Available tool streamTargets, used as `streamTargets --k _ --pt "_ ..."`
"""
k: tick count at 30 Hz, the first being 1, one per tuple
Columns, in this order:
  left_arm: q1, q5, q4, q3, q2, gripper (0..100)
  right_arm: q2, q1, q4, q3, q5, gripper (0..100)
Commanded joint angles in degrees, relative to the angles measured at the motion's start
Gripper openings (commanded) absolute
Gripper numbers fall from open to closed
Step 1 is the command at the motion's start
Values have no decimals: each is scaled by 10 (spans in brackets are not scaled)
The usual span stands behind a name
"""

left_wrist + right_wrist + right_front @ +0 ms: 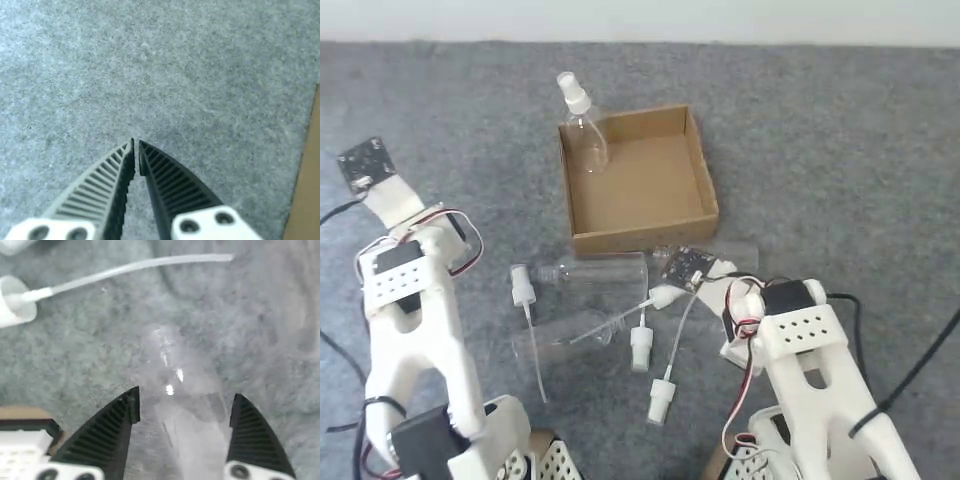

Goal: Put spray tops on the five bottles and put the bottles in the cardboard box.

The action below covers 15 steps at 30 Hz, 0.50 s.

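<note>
The cardboard box [698,170] lies open on the grey carpet. A clear bottle with a white spray top [582,128] leans in its far left corner. Two bare clear bottles [598,272] [563,337] lie in front of the box. Loose spray tops [523,289] [641,346] [661,400] with thin tubes lie among them. My right gripper [185,396] is open, its fingers on either side of a third clear bottle [172,377] lying nearer me than one by the box's near right corner [728,251]. My left gripper [136,143] is shut and empty over bare carpet, left of the box.
Another spray top [15,304] with its long tube lies beyond the right gripper's bottle. The box's edge [307,190] shows beside the left gripper. Both arm bases [450,440] [820,440] stand at the near edge. Open carpet stretches to the right of the box.
</note>
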Motion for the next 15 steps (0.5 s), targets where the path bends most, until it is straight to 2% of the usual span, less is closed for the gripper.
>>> streamTargets --k 1,7,15 --pt "2 1 -14 -5 -30 12 -13 -6 7 -39 59 249" --pt "2 1 -14 -5 -30 12 -13 -6 4 -38 93 249" --pt "2 1 -13 -5 -30 12 -12 -29 -38 -15 93 248"
